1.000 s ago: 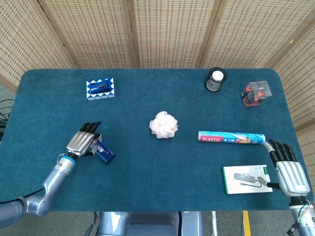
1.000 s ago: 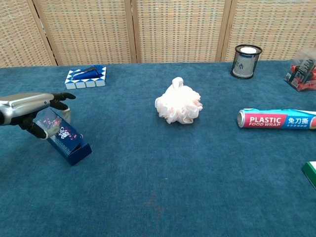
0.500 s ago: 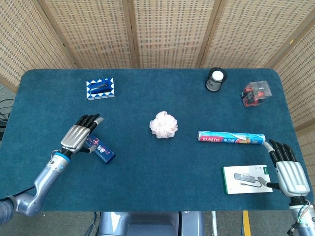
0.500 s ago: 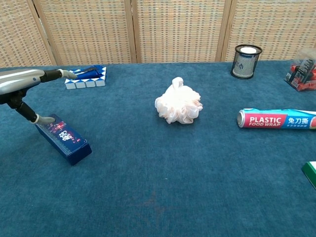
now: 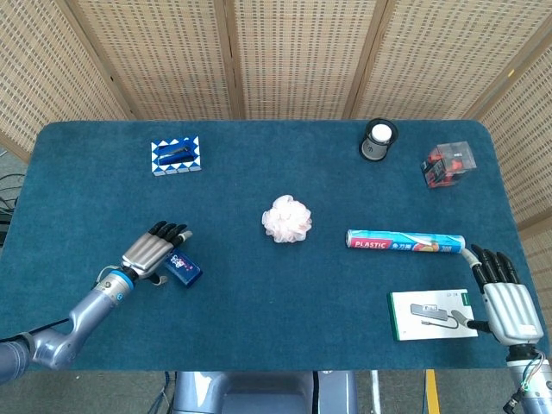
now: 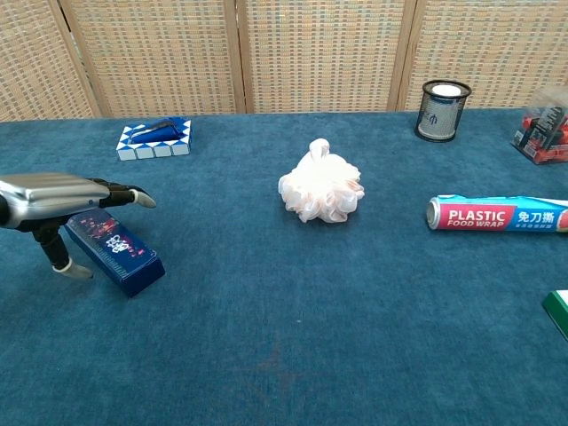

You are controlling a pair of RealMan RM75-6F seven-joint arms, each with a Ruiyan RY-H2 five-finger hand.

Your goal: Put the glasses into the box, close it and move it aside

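Observation:
The dark blue glasses box (image 5: 185, 268) (image 6: 117, 254) lies shut on the blue cloth at the left. My left hand (image 5: 154, 251) (image 6: 64, 195) hovers flat over its far end, fingers stretched out above the lid and the thumb pointing down beside the box, gripping nothing. Whether the fingers touch the lid I cannot tell. No glasses are visible. My right hand (image 5: 507, 299) is held up, open, at the table's front right corner, apart from everything; the chest view does not show it.
A blue-white patterned box (image 5: 176, 156) (image 6: 155, 138) sits at the back left. A white bath pouf (image 5: 286, 219) (image 6: 321, 191) is mid-table. A plastic wrap roll (image 5: 405, 241) (image 6: 497, 215), black cup (image 5: 379, 140) (image 6: 441, 110), clear box (image 5: 447, 163) and white-green package (image 5: 431, 314) lie at the right.
My left hand let go of the glasses box, rose with its fingers spread, then came down flat over it. The box stayed put. The right hand has not moved.

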